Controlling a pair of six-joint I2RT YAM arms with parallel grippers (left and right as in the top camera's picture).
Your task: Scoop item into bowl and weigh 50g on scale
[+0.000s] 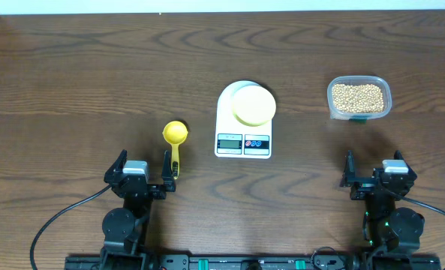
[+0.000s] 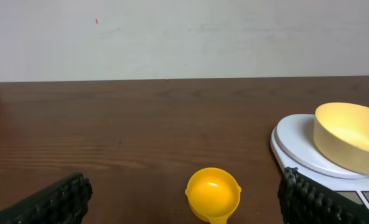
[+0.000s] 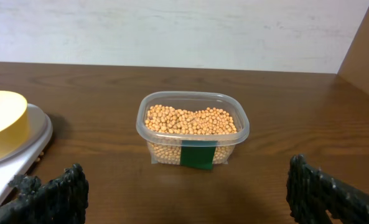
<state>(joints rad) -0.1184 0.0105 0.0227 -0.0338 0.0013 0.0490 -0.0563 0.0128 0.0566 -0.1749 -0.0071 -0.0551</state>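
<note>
Beans (image 3: 190,119), small, round and tan, fill a clear tub (image 3: 148,144) with a green label, standing on the table (image 1: 72,90) well right of the scale (image 1: 243,142). The pale-yellow bowl (image 1: 253,104) sits on the white scale's round platform. A yellow scoop (image 1: 175,135) lies left of the scale. The left gripper (image 1: 142,165) and right gripper (image 1: 380,169) are both spread wide, holding nothing.

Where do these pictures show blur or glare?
Left wrist view: black ribbed fingers blurred, a glint inside the bright yellow plastic scoop. Right wrist view: clear plastic container of tan beans sharp. Overhead view: pale-yellow round bowl washed out.
</note>
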